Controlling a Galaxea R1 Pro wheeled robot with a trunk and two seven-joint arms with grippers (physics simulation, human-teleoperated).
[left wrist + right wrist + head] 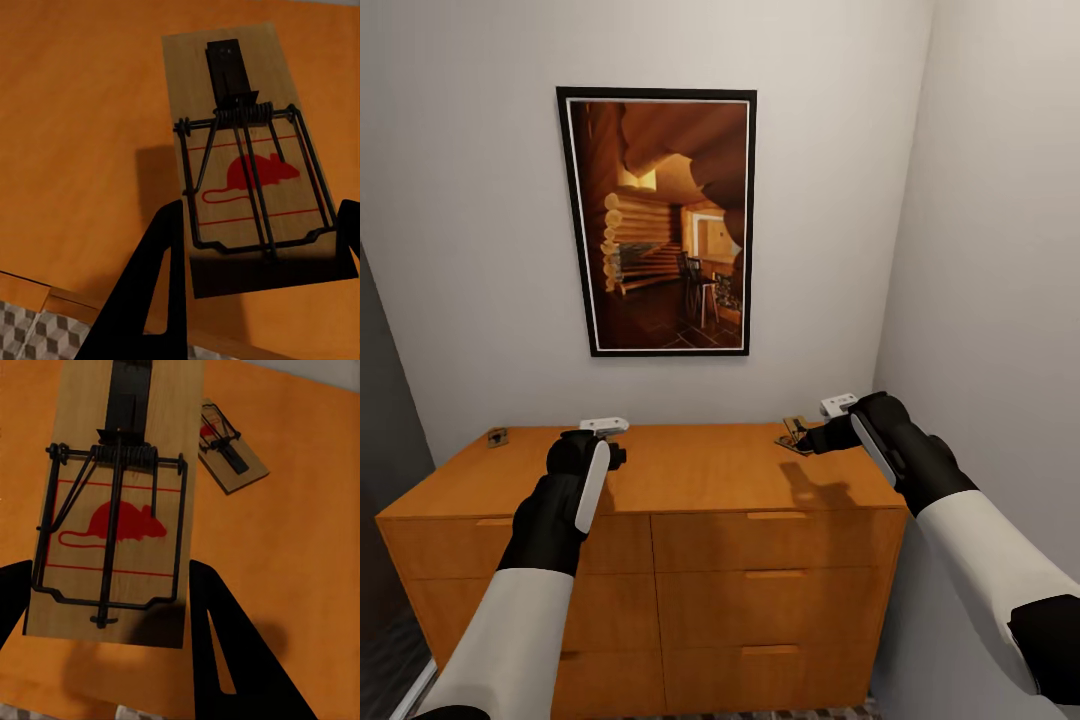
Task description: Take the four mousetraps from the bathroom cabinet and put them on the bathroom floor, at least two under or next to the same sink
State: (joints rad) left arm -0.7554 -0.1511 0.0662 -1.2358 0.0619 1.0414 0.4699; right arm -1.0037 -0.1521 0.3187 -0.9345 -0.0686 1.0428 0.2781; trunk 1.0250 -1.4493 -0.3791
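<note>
Head view, framed picture (656, 220) above cabinet (660, 480), side walls close

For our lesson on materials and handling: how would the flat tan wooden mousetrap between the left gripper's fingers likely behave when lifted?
The flat tan wooden mousetrap looks like a rigid board, so it probably stays stiff rather than bending. Being thin and small, it is likely light. Its flat base should not roll, though the dark wire bar may snag or snap.
</note>
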